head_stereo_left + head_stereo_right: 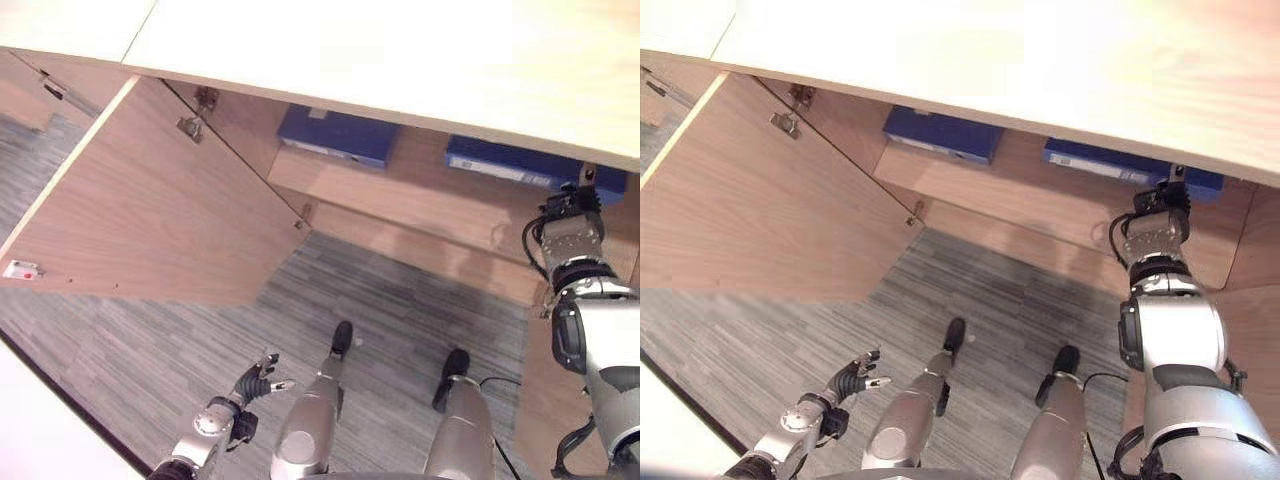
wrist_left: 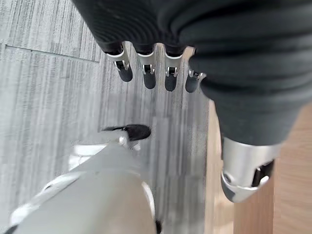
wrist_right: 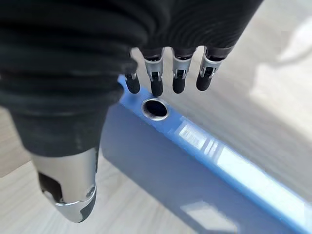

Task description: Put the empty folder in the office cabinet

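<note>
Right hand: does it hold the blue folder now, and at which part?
No. The right hand is open, its fingertips at the spine end of the blue folder on the cabinet shelf, beside the finger hole, not curled round it.

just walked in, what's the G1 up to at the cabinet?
It is filing a blue folder. The right hand reaches into the open cabinet, its straight fingers at the folder's spine by the finger hole; the folder lies flat on the shelf. A second blue folder lies further left on that shelf. The left hand hangs open low over the carpet. The cabinet door stands wide open.
</note>
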`<state>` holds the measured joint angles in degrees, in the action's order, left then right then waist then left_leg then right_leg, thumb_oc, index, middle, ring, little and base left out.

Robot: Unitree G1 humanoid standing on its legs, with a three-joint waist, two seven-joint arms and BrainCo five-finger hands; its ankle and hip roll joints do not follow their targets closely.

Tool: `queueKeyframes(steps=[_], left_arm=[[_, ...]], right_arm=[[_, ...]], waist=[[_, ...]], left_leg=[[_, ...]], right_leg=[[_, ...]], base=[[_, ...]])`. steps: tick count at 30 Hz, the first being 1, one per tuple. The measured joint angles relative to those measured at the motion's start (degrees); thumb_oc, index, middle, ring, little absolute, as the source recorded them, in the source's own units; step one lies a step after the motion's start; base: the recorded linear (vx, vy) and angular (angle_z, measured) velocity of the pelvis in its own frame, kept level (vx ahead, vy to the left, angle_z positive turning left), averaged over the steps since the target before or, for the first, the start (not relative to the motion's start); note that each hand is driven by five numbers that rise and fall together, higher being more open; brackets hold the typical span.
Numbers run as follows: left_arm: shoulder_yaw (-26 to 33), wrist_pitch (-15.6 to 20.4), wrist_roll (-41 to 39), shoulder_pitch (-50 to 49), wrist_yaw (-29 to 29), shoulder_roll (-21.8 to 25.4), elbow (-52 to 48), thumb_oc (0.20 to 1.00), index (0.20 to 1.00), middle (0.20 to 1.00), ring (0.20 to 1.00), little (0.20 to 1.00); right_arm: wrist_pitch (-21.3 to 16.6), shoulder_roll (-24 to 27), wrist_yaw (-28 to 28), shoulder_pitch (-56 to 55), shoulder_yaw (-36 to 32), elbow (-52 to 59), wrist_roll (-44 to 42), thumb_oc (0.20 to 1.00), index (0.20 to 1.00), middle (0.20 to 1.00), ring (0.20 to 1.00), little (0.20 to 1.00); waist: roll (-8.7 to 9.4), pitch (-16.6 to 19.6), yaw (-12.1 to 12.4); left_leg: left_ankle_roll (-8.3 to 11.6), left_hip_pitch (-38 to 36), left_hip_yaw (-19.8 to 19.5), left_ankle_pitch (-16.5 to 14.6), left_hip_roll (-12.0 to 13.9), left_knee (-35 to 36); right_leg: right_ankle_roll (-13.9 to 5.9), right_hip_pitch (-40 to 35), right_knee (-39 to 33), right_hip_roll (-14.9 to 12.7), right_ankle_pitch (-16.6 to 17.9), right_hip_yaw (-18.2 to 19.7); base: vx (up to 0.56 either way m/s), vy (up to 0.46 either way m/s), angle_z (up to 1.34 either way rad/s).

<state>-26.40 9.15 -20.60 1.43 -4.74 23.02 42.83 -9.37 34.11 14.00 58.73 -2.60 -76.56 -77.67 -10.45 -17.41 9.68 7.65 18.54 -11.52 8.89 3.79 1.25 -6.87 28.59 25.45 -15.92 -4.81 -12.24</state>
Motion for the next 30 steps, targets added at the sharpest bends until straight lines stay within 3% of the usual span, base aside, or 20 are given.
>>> queueKeyframes(steps=[4,7,23,26,30], left_arm=[[2.24,-0.06,-0.53,-1.72,-0.45,0.08,-0.02,1.0,1.0,1.0,1.0,1.0],[2.49,-0.25,-0.52,-2.4,-0.91,0.06,1.76,1.0,1.0,1.0,1.0,1.0],[4.23,-0.49,-0.37,-3.44,-0.94,0.77,2.11,1.0,1.0,1.0,1.0,1.0],[4.96,-0.55,-0.33,-3.9,-0.94,0.48,2.06,1.0,1.0,1.0,1.0,1.0],[10.05,-0.79,-0.16,-6.05,-0.78,-0.09,2.08,1.0,1.0,1.0,1.0,1.0]], right_arm=[[-0.51,-5.0,-1.63,-5.17,-2.48,2.88,-0.02,1.0,1.0,1.0,1.0,1.0],[-0.89,-7.8,-2.76,-11.1,-2.75,6.43,-0.05,1.0,1.0,1.0,1.0,1.0],[-1.37,-11.11,-4.09,-15.75,-3.6,8.02,0.09,1.0,1.0,1.0,1.0,1.0],[-1.29,-13.63,-4.56,-23.56,-1.0,14.75,0.74,1.0,1.0,1.0,1.0,1.0],[-0.58,-19.42,-5.28,-39.36,4.1,27.59,7.43,1.0,1.0,1.0,1.0,1.0]], waist=[[2.71,2.05,-0.39],[3.62,3.92,-0.45],[3.85,4.15,-0.99],[4.15,4.3,-1.16],[6.32,5.92,-2.6]], left_leg=[[-0.66,-3.57,0.08,-1.1,-0.03,0.69],[-0.75,-5.37,-0.49,-1.3,-0.34,0.95],[-1.14,-6.39,-1.27,-1.56,-0.56,0.89],[-1.23,-7.11,-1.43,-1.82,-0.5,0.93],[-1.22,-7.89,-1.27,-2.35,-0.39,0.93]], right_leg=[[-0.36,-5.71,-4.61,-0.03,1.22,-1.07],[-1.07,-9.36,-7.01,-0.06,1.76,-2.45],[-1.55,-11.38,-8.43,-0.28,2.09,-3.19],[-1.55,-12.53,-9.02,-0.24,2.08,-3.57],[-1.61,-14.07,-10.51,0.29,2.19,-3.9]], base=[[0.06,0.034,0.03],[0.05,0.02,0.11],[0.01,0.001,0.03],[0.04,0.008,0.03],[0.08,0.014,-0.01]])
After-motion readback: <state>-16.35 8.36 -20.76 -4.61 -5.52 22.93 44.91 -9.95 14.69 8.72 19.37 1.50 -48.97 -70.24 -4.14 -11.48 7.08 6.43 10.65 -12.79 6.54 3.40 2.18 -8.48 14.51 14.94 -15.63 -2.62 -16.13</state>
